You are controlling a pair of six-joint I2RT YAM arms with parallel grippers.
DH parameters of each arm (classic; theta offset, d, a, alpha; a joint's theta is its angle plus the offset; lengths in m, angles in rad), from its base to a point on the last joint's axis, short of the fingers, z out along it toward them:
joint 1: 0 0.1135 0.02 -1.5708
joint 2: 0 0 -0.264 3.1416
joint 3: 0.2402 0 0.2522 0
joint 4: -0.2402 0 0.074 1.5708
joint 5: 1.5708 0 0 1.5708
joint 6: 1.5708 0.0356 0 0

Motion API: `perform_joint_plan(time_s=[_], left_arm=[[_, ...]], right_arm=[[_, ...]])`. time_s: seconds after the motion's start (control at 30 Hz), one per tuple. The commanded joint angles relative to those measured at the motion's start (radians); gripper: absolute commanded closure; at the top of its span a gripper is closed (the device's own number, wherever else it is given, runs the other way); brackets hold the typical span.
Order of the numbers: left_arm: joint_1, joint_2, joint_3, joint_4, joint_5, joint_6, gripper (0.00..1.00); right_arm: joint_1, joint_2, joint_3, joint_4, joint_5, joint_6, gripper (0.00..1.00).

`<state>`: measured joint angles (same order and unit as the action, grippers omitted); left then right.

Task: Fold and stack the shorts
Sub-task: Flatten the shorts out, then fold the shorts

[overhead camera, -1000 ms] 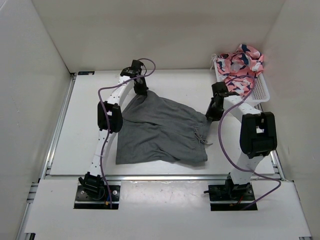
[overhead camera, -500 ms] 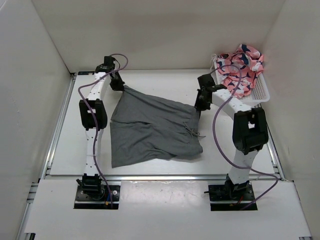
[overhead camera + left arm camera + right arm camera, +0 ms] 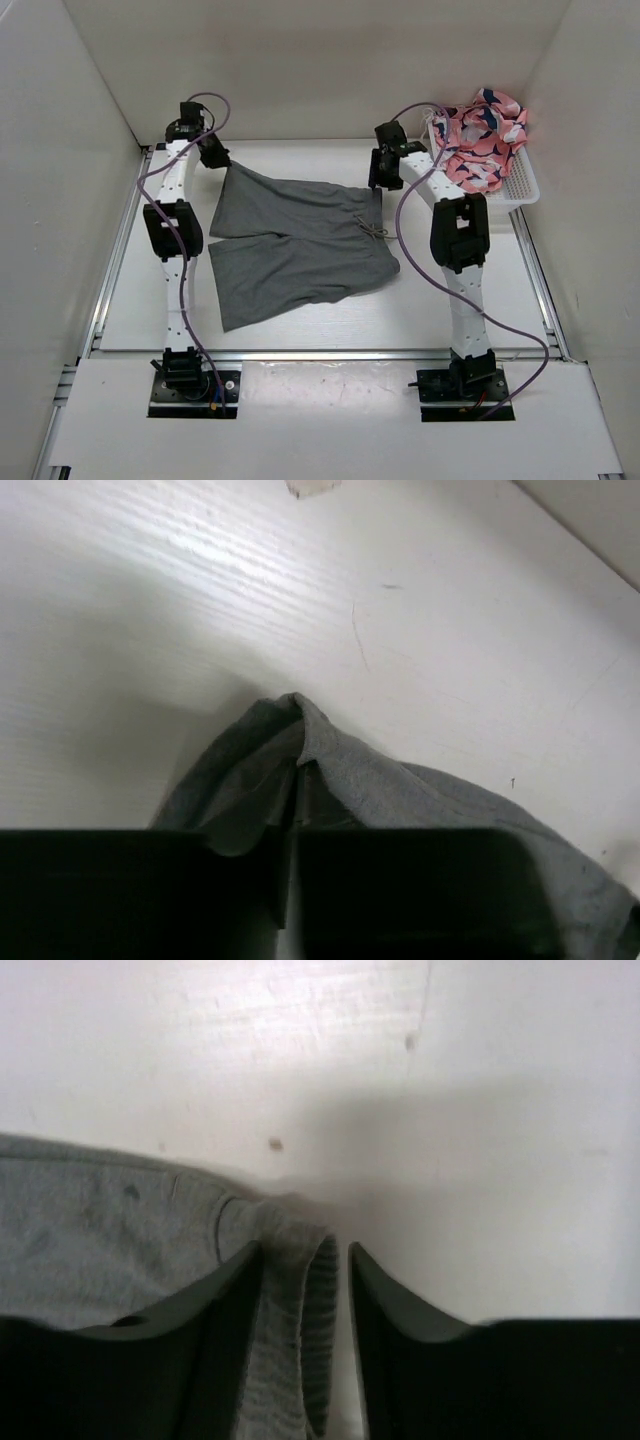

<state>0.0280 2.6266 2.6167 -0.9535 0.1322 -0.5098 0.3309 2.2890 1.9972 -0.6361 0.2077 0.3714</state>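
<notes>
The grey shorts [image 3: 300, 240] lie spread on the white table, waistband to the right, legs to the left. My left gripper [image 3: 215, 157] is at the shorts' far left corner, shut on a bunched fold of the grey cloth [image 3: 300, 750]. My right gripper [image 3: 378, 182] is at the far right waistband corner. In the right wrist view its jaws [image 3: 305, 1252] stand a little apart around the ribbed waistband [image 3: 300, 1290]. The cloth rests against the left finger, with a gap to the right finger.
A white basket [image 3: 522, 186] holding pink patterned clothing [image 3: 482, 135] stands at the far right. White walls close in the table at the back and both sides. The shorts' drawstring [image 3: 372, 228] lies loose near the waistband.
Both arms have reached toward the far side, dragging the shorts along and pulling them wider and flatter. The left gripper went far left, the right gripper far and slightly left.
</notes>
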Motion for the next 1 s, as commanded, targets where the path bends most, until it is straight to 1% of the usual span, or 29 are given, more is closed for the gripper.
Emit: perform_joint_plan(time_s=[0.0,0.03,0.07,0.1,0.13,0.2,0.27,0.3,0.37,0.47,0.57,0.67,0.73,0.77,0.8,0.83,0.87,0.9,0.93,0.97], left_arm=[[0.016,-0.017,0.033,0.029,0.053,-0.009,0.74],[0.016,-0.017,0.020,0.038,0.053,-0.009,0.67],[0.016,-0.026,0.008,0.038,0.063,0.005,0.50],[0.016,-0.027,-0.012,0.038,0.063,0.019,0.36],[0.016,-0.027,-0.023,0.038,0.063,0.019,0.26],[0.016,-0.036,-0.038,0.038,0.052,0.028,0.12],[0.016,-0.036,-0.052,0.038,0.027,0.028,0.07],[0.016,-0.036,-0.052,0.038,0.027,0.040,0.07],[0.016,-0.020,-0.052,0.038,0.050,0.050,0.03],[0.016,0.027,-0.043,0.038,0.070,0.050,0.02],[0.016,0.065,-0.023,0.038,0.107,0.039,0.02],[0.016,0.090,-0.012,0.038,0.129,0.030,0.01],[0.016,0.101,-0.012,0.038,0.158,0.030,0.06],[0.016,0.101,-0.012,0.038,0.158,0.030,0.11],[0.016,0.101,-0.012,0.038,0.176,0.040,0.16],[0.016,0.101,0.000,0.038,0.188,0.040,0.21],[0.007,0.101,0.000,0.038,0.202,0.040,0.47],[0.007,0.101,0.000,0.038,0.202,0.040,0.59],[0.007,0.101,0.000,0.038,0.214,0.040,0.72],[0.007,0.101,0.000,0.038,0.214,0.050,0.90]], right_arm=[[-0.004,0.068,0.161,-0.062,0.018,-0.091,0.44],[-0.004,0.079,0.184,-0.062,0.004,-0.106,0.40],[-0.004,0.089,0.216,-0.072,-0.011,-0.133,0.40],[-0.004,0.107,0.230,-0.083,-0.011,-0.143,0.38],[-0.004,0.118,0.244,-0.083,-0.011,-0.152,0.38],[-0.015,0.153,0.275,-0.094,-0.054,-0.166,0.38],[-0.026,0.173,0.296,-0.094,-0.099,-0.177,0.40],[-0.038,0.190,0.296,-0.094,-0.119,-0.186,0.40],[-0.049,0.199,0.307,-0.094,-0.192,-0.195,0.40],[-0.081,0.210,0.284,-0.082,-0.321,-0.184,0.44],[-0.090,0.201,0.241,-0.059,-0.382,-0.175,0.50],[-0.090,0.172,0.184,-0.027,-0.456,-0.175,0.52],[-0.090,0.159,0.164,-0.017,-0.481,-0.175,0.58],[-0.090,0.150,0.152,-0.017,-0.481,-0.175,0.61],[-0.090,0.150,0.152,-0.017,-0.494,-0.175,0.66],[-0.090,0.150,0.152,-0.017,-0.504,-0.175,0.69],[-0.090,0.150,0.152,-0.017,-0.504,-0.175,0.72],[-0.090,0.150,0.152,-0.017,-0.504,-0.175,0.78],[-0.090,0.150,0.152,-0.017,-0.504,-0.175,0.81],[-0.090,0.139,0.141,-0.017,-0.513,-0.175,0.86]])
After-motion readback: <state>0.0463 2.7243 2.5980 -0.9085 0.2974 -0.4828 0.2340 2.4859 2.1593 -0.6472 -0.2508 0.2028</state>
